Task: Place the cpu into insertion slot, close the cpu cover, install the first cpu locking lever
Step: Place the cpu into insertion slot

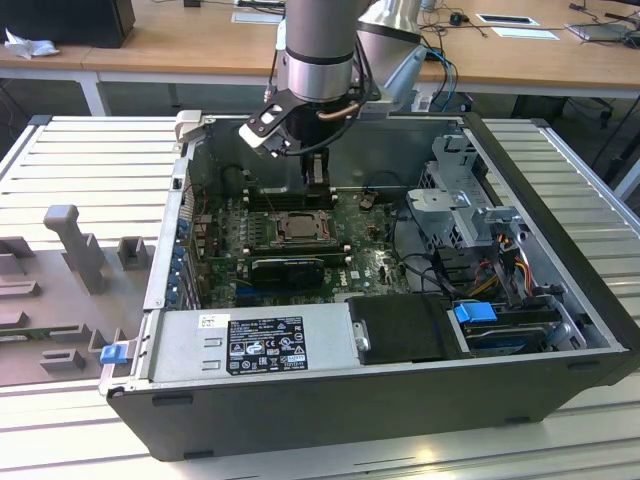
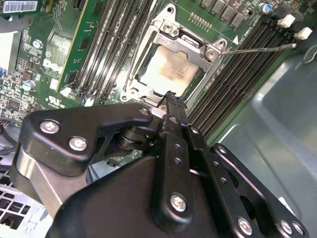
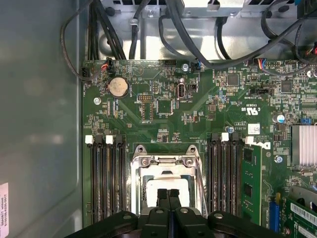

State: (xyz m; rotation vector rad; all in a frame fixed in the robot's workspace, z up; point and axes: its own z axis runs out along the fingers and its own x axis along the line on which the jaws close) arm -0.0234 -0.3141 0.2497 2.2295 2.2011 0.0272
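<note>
Pressing together, fingers (image 3: 162, 196) empty over cpu (image 3: 148, 192).

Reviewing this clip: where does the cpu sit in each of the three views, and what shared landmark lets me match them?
Exterior view: the cpu lies mid-motherboard, inside the open case.
First wrist view: a pale square just beyond the tips of the shut hand.
Second wrist view: a pale square, again just beyond the hand's tips.
Shared landmark: the silvery cpu cover framing it, flanked by memory slots.
</note>
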